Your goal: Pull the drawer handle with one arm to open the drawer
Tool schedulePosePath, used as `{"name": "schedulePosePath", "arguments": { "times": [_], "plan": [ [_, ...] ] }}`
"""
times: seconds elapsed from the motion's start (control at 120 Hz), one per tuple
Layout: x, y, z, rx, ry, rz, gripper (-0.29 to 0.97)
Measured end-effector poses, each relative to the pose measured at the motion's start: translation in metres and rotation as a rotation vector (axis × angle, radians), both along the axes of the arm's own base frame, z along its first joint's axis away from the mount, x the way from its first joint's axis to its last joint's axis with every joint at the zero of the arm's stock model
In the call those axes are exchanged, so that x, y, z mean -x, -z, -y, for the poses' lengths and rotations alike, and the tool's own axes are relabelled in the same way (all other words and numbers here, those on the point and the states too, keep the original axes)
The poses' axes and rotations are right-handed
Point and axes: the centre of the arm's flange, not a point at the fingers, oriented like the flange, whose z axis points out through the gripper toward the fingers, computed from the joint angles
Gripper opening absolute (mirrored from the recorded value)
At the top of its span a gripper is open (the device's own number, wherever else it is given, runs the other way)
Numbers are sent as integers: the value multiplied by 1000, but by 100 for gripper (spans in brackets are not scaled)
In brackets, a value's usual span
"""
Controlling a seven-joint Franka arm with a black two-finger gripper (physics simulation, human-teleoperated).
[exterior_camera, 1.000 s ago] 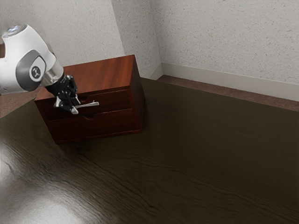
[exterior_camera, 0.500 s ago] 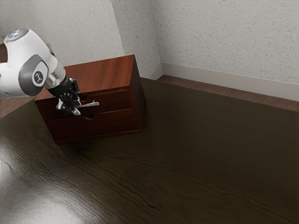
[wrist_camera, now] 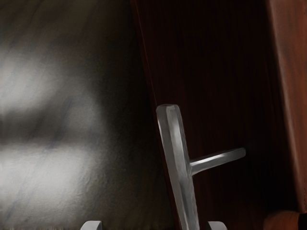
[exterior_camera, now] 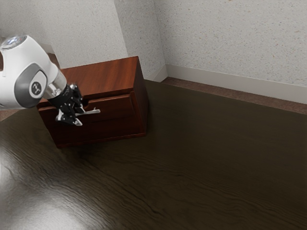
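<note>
Bare dark table [exterior_camera: 201, 182] toward the exterior view's right; drawer cabinet [exterior_camera: 110, 76] near wall [exterior_camera: 96, 28].

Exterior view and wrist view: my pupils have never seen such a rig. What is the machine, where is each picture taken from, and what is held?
A simulated white robot arm ends in a black two-finger gripper. The exterior view comes from a camera beside the arm; the wrist view looks out from its hand. On the dark table stands a wooden drawer box. The silver drawer handle lies between the open fingers, not clamped: nothing is held.
</note>
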Motion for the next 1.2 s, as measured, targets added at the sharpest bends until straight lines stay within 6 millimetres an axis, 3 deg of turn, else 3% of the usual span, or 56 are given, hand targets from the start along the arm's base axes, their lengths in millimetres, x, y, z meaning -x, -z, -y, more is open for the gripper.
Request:
{"name": "schedulePosePath", "arguments": {
  "times": [1.2],
  "plan": [
    [69,6,39,-13,-4,-29,22]
  ]
}}
